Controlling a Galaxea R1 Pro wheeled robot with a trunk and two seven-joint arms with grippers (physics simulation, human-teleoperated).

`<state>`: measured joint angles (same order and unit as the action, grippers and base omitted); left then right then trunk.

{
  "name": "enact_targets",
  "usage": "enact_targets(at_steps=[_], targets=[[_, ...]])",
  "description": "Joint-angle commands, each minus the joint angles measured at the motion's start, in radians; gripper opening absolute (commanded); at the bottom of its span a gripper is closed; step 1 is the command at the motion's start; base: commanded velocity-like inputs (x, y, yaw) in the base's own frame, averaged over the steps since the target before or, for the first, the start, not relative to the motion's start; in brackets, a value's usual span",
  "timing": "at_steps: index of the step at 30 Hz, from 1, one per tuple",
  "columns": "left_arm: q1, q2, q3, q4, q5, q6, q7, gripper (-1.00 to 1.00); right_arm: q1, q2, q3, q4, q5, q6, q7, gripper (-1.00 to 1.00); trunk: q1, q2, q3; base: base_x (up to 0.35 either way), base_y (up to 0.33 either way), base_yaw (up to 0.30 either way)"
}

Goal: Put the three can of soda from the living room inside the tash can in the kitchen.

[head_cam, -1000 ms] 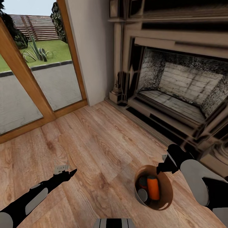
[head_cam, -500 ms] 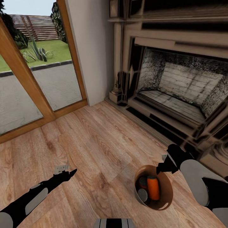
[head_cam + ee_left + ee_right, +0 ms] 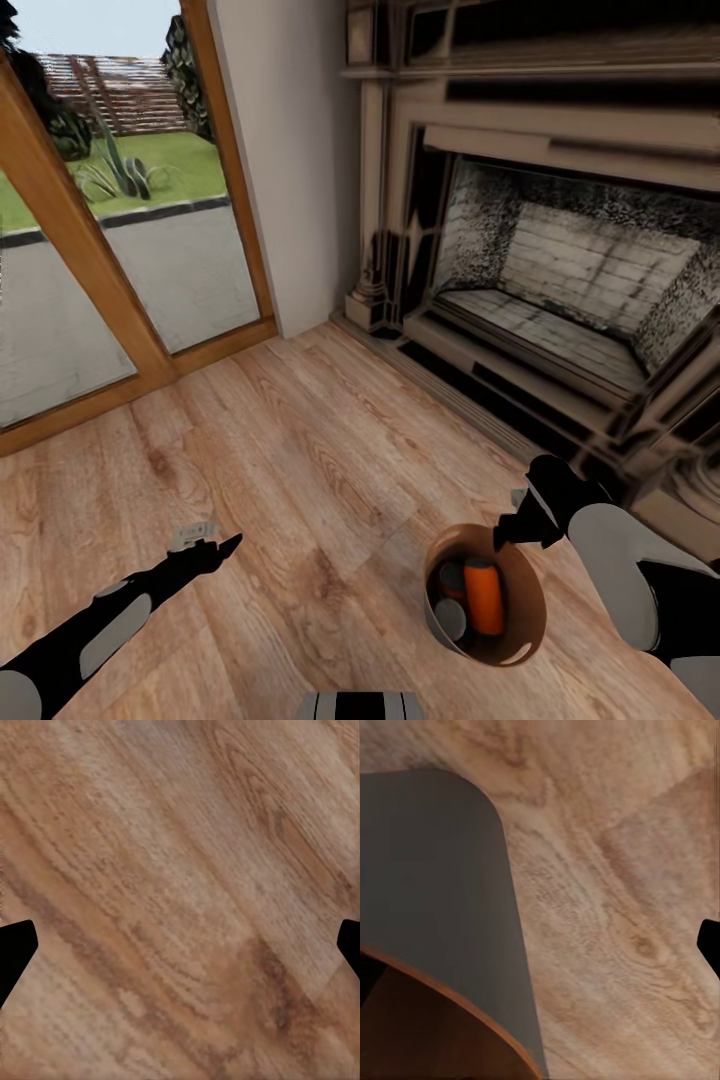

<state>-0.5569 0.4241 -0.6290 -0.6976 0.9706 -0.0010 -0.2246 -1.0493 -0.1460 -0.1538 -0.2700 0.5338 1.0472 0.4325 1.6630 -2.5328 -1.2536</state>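
The trash can [image 3: 530, 625], light grey outside and brown inside, stands on the plank floor at my lower right. Inside it lie an orange can of soda [image 3: 484, 596] and two darker cans [image 3: 450, 616], one showing a silver end. My right gripper [image 3: 508, 530] sits at the bin's far rim. In the right wrist view the trash can's grey wall [image 3: 442, 885] lies between the right gripper's [image 3: 540, 960] wide-spread fingers, so it is open. My left gripper [image 3: 215, 542] hangs open over bare floor with nothing between its fingers [image 3: 15, 952].
An ornate fireplace [image 3: 570, 270] with a raised hearth step fills the right and far side, close behind the bin. Wood-framed glass doors [image 3: 110, 270] stand at the left, with a white wall section [image 3: 290, 160] between. Brown plank floor [image 3: 300, 450] spreads across the middle.
The whole head view has shifted slightly downward, a camera move. Both arms and the trash can keep their places.
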Motion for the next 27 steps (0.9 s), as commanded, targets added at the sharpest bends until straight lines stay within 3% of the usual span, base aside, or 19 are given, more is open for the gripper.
enact_targets(at_steps=[1, 11, 13, 14, 17, 27], targets=[[0.0, -0.001, 0.0, 0.003, 0.0, 0.0, 0.0, 1.0, 0.0, 0.0, 0.001, 0.0, 0.0, 0.0, 0.0, 1.0, 0.0, 0.0, 0.004, 0.0, 0.0, 0.0], [0.0, -0.039, -0.003, 0.053, -0.005, 0.002, -0.001, 1.0, 0.0, 0.0, 0.003, -0.002, 0.0, 0.0, 0.003, 1.0, -0.005, 0.003, 0.043, 0.0, 0.0, 0.0], [0.0, -0.046, -0.002, 0.057, -0.035, 0.004, 0.0, 1.0, 0.0, -0.001, 0.004, -0.002, 0.0, 0.0, 0.005, 1.0, -0.006, 0.003, 0.05, 0.0, 0.0, 0.0], [0.0, -0.055, 0.001, 0.064, -0.084, 0.005, 0.001, 1.0, 0.001, -0.001, 0.005, -0.002, 0.0, 0.0, 0.005, 1.0, -0.006, 0.003, 0.054, 0.0, 0.0, 0.0], [0.0, -0.066, 0.002, 0.079, -0.106, 0.006, 0.001, 1.0, 0.001, 0.001, 0.006, -0.002, 0.0, 0.0, 0.002, 1.0, -0.008, 0.004, 0.066, 0.0, 0.0, 0.0], [0.0, -0.078, 0.003, 0.103, -0.122, 0.01, -0.001, 1.0, 0.002, -0.002, 0.005, -0.002, 0.001, 0.0, 0.0, 1.0, -0.012, 0.006, 0.105, 0.0, 0.0, 0.0]])
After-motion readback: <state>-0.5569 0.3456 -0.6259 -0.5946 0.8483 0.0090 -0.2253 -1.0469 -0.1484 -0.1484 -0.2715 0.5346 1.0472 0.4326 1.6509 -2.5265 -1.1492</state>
